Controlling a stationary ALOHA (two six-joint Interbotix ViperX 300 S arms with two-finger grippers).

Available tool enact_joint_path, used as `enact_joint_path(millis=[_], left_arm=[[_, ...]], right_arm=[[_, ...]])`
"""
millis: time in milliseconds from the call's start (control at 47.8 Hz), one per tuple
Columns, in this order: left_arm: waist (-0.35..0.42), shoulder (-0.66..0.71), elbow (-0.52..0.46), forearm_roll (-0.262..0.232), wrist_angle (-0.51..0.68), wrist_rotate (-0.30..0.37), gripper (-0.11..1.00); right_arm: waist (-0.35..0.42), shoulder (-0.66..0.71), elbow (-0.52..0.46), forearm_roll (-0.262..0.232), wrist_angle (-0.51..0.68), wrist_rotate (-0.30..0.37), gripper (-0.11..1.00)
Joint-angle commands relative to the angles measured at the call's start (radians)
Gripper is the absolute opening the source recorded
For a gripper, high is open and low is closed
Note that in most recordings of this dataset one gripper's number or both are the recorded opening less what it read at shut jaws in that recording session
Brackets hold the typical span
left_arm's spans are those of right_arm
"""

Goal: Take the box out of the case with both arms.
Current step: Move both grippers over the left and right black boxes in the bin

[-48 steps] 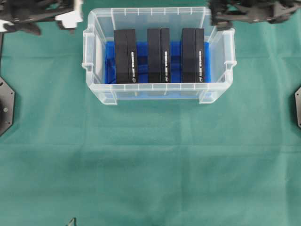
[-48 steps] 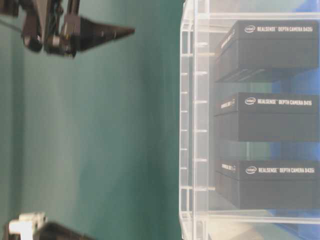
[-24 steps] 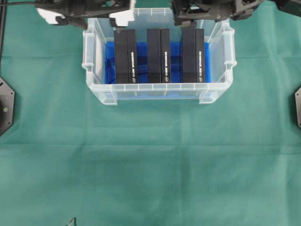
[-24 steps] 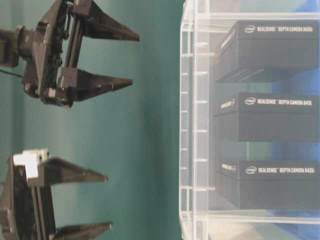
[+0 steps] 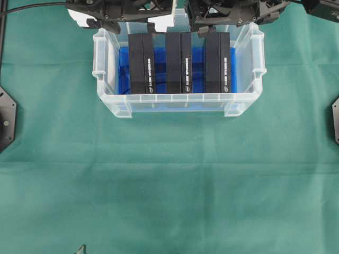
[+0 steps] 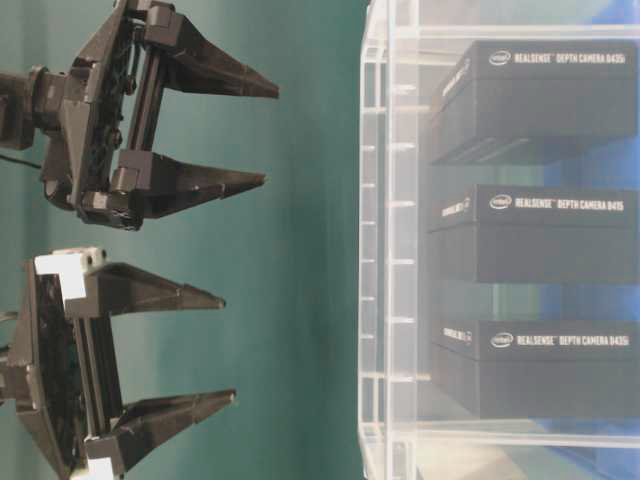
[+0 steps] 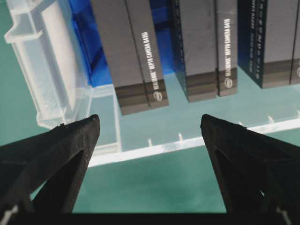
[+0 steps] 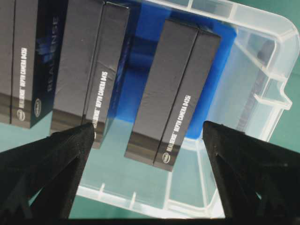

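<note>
- Holding three black boxes (image 5: 180,62) on edge, spaced for access: case (image 5: 106,79), clear.
- Left end effector (image 6: 205,350), right end effector (image 6: 255,135): wide open, empty, hovering above the far rim.

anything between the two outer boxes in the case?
Yes, a third black box stands on edge midway between the left box and the right box in the case, with blue liner showing in the gaps. Clearest in the overhead view.

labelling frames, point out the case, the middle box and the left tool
case (image 5: 179,97): overhead view, near rim.
middle box (image 5: 178,62): overhead view, top face.
left tool (image 7: 150,136): left wrist view, gap midway between fingertips.
</note>
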Motion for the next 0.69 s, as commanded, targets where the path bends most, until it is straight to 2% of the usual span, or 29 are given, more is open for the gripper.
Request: enact_joint_path(millis=[0,670], left_arm=[[-0.005,-0.012,-0.026,0.003,-0.003,0.002,0.88],[-0.005,-0.009,0.003,0.003,0.002,0.000,0.88]], right_arm=[[0.003,-0.012,-0.025,0.000,-0.003,-0.002,0.96],[0.008,-0.012,-0.015,0.000,0.017,-0.002,0.96]])
